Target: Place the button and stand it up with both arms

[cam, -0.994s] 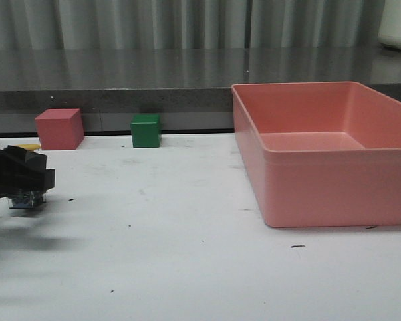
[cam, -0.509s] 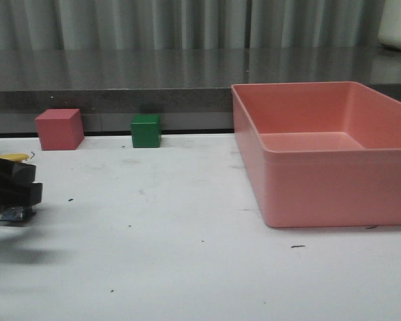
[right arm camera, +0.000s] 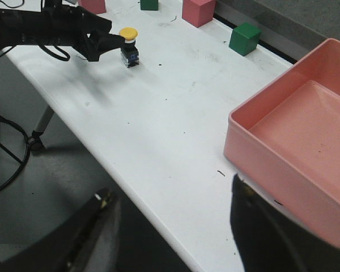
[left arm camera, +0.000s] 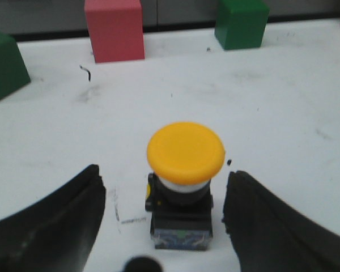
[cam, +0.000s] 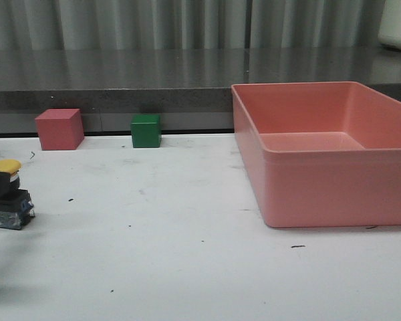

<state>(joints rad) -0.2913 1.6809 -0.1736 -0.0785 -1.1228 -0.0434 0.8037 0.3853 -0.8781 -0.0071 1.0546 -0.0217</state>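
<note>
A white worktop is carrying a small push-button, a few coloured cubes and a large pink bin.

The button is standing upright on the worktop, far to the left of the bin, at the left edge of the front view. Its yellow cap is facing up, sitting on a black collar above a dark blocky base with bluish parts.

The left tool is spread wide. In the left wrist view its two black fingers are flanking the button, one on each side, with bare worktop showing between each finger and the button, so they are not touching it. In the right wrist view the left arm is reaching in along the worktop edge, its tip just beside the button.

The right tool is also spread and is holding nothing. It is hanging off the near edge of the worktop, beside the bin's near corner and well apart from the button.

A pink cube and a green cube are sitting at the back of the worktop, left of the bin. A second green cube is lying further left still, beyond the pink one.

The bin is holding nothing that can be seen.
</note>
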